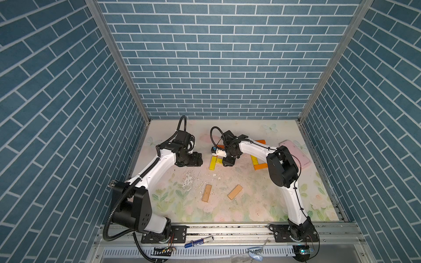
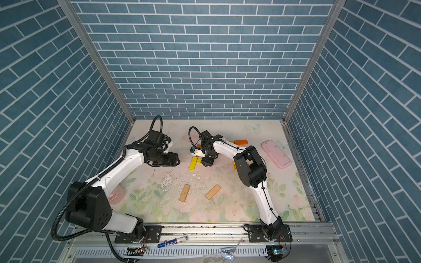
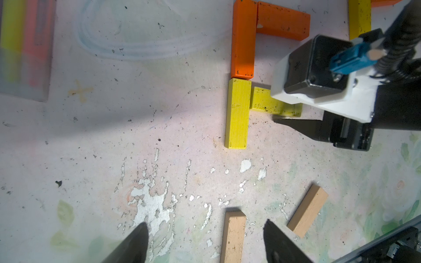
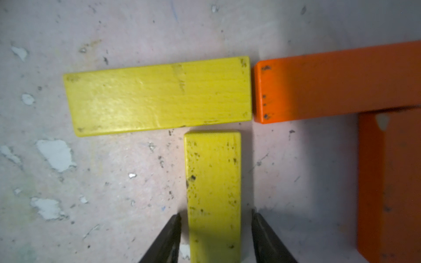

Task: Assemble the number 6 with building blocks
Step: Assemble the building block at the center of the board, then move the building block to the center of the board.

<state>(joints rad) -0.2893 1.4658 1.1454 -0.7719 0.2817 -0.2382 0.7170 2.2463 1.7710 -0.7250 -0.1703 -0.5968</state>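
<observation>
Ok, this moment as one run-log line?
right jaws: open, straddling yellow block | left jaws: open, empty | yellow block: flat, end toward second yellow block | spare: two tan blocks

- Both top views are bright and evenly lit, with only soft shadows on the table (image 1: pixel 250 205).
- My left wrist view is sharp, except the blurred pack of sticks (image 3: pixel 25 45).
- My right wrist view is dimmer and softer; the orange blocks (image 4: pixel 341 82) sit in shadow.
</observation>
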